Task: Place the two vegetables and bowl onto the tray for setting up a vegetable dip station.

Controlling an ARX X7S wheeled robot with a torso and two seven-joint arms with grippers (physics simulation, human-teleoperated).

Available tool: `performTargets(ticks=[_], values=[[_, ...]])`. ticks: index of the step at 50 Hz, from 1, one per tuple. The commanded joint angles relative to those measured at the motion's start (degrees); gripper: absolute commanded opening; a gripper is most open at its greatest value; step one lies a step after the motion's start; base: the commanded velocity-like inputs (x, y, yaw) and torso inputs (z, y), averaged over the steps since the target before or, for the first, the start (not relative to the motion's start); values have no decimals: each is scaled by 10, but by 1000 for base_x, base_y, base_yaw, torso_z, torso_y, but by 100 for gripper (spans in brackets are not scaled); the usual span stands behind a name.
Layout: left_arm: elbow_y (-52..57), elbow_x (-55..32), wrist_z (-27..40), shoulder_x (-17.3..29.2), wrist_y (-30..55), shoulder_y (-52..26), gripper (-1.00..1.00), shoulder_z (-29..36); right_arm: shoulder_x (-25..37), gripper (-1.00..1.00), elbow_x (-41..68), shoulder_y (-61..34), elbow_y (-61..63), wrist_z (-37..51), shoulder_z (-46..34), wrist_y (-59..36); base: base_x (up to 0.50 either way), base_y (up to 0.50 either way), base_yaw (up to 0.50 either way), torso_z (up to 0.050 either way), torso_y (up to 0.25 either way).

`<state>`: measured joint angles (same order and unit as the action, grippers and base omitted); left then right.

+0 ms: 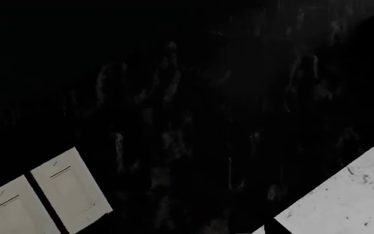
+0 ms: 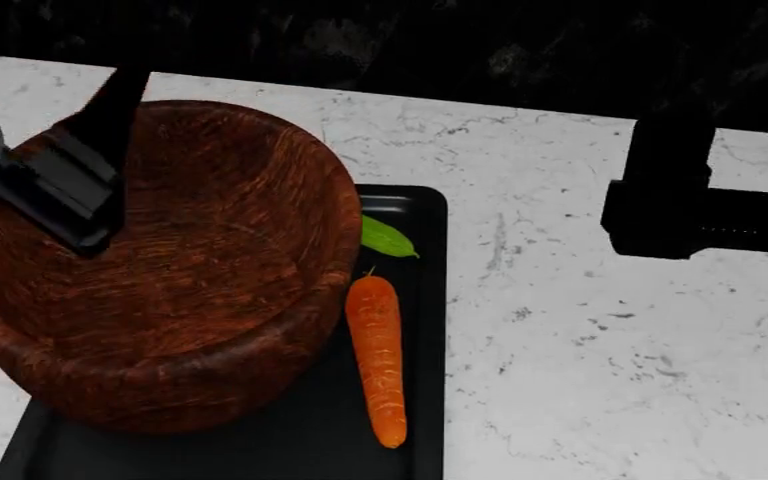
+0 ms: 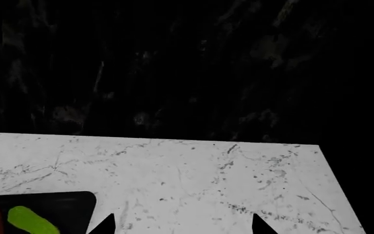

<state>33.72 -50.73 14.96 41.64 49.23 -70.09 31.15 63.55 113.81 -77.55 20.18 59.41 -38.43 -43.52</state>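
White marbled counter [image 2: 558, 260] before a dark veined wall [image 2: 398, 45]. Head view alone shows the carrot [image 2: 379, 355] on the tray [image 2: 418, 215]; left wrist view alone shows white cabinet doors [image 1: 44, 195]. Right jaws spread apart; left jaws' state cannot be told.

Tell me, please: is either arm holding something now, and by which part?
Nothing is visibly held. The bowl, carrot and cucumber sit on the tray; whether the left jaws are open cannot be told.

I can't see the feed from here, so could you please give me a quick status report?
Right pincer open, empty. Left arm over bowl; pincer state unclear. Bowl, carrot and cucumber all on tray. Nothing in the way.
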Motion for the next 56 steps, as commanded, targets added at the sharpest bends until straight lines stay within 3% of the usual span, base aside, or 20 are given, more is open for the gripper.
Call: performTargets(ticks=[1, 10, 23, 27, 33, 40, 47, 48, 49, 50, 51, 53, 56], values=[[85, 23, 166, -12, -19, 96, 100, -76, 62, 100, -21, 58, 145, 14, 71, 103, 0, 0, 0, 0, 0], [181, 63, 263, 18, -51, 204, 100, -104, 113, 100, -29, 98, 219, 20, 96, 149, 0, 0, 0, 0, 0], [262, -18, 368, 96, -122, 318, 100, -225, 202, 100, 15, 125, 307, 20, 137, 234, 0, 0, 0, 0, 0], [263, -28, 460, 204, -249, 298, 100, -119, 234, 100, 14, 140, 328, 9, 140, 273, 0, 0, 0, 0, 0], [263, 13, 564, 316, -412, 232, 100, 82, 264, 100, 7, 153, 357, 20, 136, 322, 0, 0, 0, 0, 0], [263, 53, 636, 382, -500, 47, 100, 341, 264, 100, 20, 143, 392, 58, 151, 347, 0, 0, 0, 0, 0], [263, 107, 677, 416, -565, -163, 100, 615, 264, 100, 26, 140, 398, 58, 160, 356, 0, 0, 0, 0, 0], [263, 114, 681, 419, -572, -192, 100, 651, 178, 100, 112, 226, 397, 139, 246, 270, 0, 0, 0, 0, 0], [263, 122, 685, 421, -575, -221, 100, 688, 117, 100, 26, 312, 398, 53, 332, 208, 0, 0, 0, 0, 0], [263, 126, 690, 424, -580, -250, 100, 721, 111, 100, 11, 398, 398, 15, 418, 205, 0, 0, 0, 0, 0], [263, 129, 694, 428, -586, -279, 100, 752, 104, 100, 97, 484, 398, 51, 504, 149, 0, 0, 0, 0, 0], [263, 140, 700, 432, -595, -336, 100, 819, 78, 100, 150, 656, 398, 71, 676, 107, 0, 0, 0, 0, 0], [263, 161, 710, 441, -608, -425, 100, 925, 52, 100, 192, 607, 398, 104, 906, 66, 0, 0, 0, 0, 0]])
